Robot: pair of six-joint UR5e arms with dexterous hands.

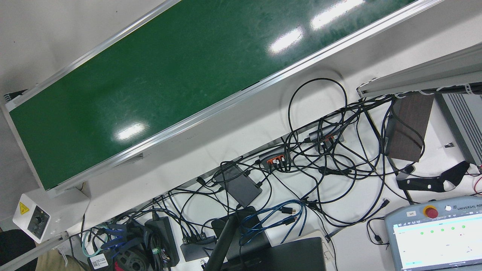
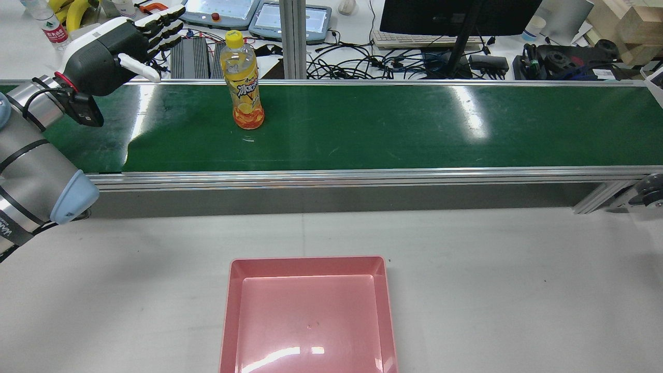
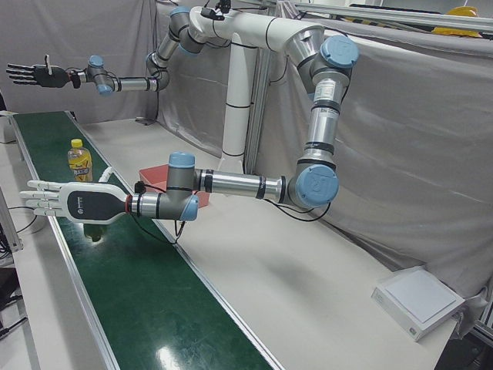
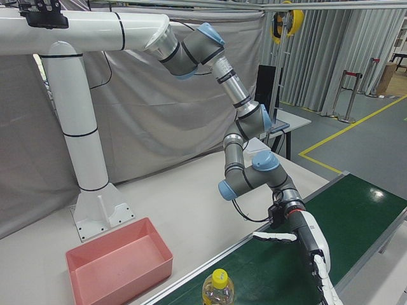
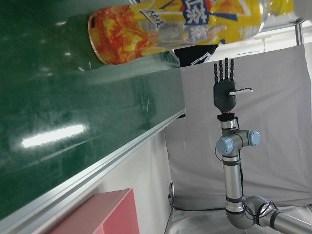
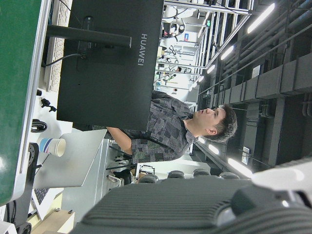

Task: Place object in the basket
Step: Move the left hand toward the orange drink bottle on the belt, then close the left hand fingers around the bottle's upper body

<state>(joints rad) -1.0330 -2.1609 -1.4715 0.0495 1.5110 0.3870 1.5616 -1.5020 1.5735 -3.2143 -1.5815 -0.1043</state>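
Note:
A yellow-and-orange drink bottle point(image 2: 243, 83) with a yellow cap stands upright on the green conveyor belt point(image 2: 388, 124). My left hand point(image 2: 119, 46) is open with its fingers spread. It hovers over the belt to the left of the bottle and apart from it. The hand also shows in the left-front view point(image 3: 69, 202) and the right-front view point(image 4: 305, 254). The left hand view shows the bottle point(image 5: 180, 24) close by. The pink basket point(image 2: 308, 261) sits empty on the white table in front of the belt. My right hand point(image 3: 31, 75) is open and raised far down the belt, also seen in the left hand view point(image 5: 224, 87).
Behind the belt are monitors, teach pendants point(image 2: 217, 10) and tangled cables point(image 1: 320, 150). An aluminium post point(image 2: 292, 36) stands just right of the bottle, beyond the belt. A person point(image 6: 185, 126) sits beyond a black monitor point(image 6: 112, 63).

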